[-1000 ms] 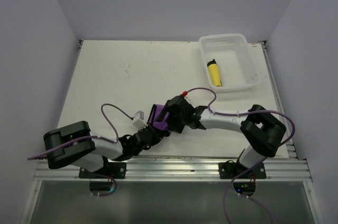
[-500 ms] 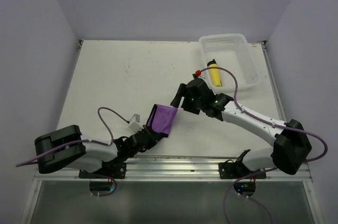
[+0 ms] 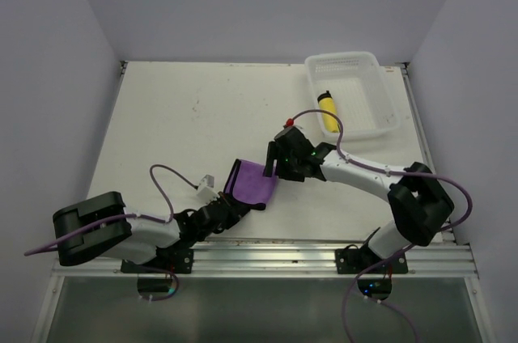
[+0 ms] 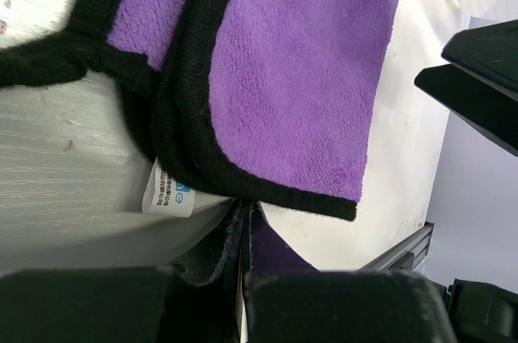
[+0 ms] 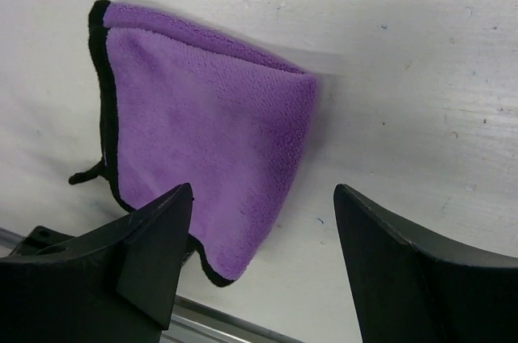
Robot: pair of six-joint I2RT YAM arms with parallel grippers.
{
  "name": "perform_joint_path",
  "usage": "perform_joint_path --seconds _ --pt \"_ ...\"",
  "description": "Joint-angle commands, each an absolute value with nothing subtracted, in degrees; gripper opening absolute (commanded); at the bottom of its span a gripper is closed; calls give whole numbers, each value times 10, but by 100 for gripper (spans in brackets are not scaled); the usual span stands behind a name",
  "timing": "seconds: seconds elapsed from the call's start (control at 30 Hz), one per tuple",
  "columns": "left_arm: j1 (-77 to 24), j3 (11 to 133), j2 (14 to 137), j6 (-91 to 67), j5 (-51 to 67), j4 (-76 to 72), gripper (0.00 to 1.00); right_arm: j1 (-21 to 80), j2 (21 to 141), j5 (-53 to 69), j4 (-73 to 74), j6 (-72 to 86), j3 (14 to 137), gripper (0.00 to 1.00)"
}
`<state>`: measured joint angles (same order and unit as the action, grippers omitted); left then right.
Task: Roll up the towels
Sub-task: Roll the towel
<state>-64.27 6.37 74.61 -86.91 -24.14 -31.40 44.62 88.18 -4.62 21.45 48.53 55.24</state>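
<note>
The purple towel (image 3: pixel 251 181) lies folded flat on the white table, black edging along its sides. My left gripper (image 3: pixel 235 205) is shut on its near corner; the left wrist view shows purple cloth (image 4: pixel 299 76) pinched between the closed jaws (image 4: pixel 243 238), with a white label (image 4: pixel 166 193) beside them. My right gripper (image 3: pixel 272 168) hovers open over the towel's right folded edge (image 5: pixel 202 157), fingers (image 5: pixel 154 238) apart and holding nothing. The yellow bottle (image 3: pixel 328 111) lies in the basket.
The white perforated basket (image 3: pixel 364 96) stands at the back right corner. A metal rail (image 3: pixel 267 254) runs along the near table edge just in front of the purple towel. The towel's black loop (image 5: pixel 85 175) sticks out on its left side.
The right gripper pulled back towards the basket, then came back over the towel's right edge, jaws slightly narrower. The left gripper kept its hold.
</note>
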Motion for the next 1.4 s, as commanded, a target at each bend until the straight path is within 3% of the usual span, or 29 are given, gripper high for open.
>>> perform_joint_path --seconds 0.0,0.57,0.9,1.23,1.37 --pt "-642 47 764 -849 -236 -201 0 447 893 -56 195 482 555 75" --pt "-642 64 715 -820 -241 -155 0 446 988 -79 149 498 567 58" --pt "-642 85 678 -796 -258 -104 0 446 1017 -55 140 478 592 12" --pt "-642 132 563 -704 -347 -1 0 469 1000 -138 298 352 685 7" --pt "-642 163 581 -673 -390 19 0 491 1016 -188 379 321 729 7"
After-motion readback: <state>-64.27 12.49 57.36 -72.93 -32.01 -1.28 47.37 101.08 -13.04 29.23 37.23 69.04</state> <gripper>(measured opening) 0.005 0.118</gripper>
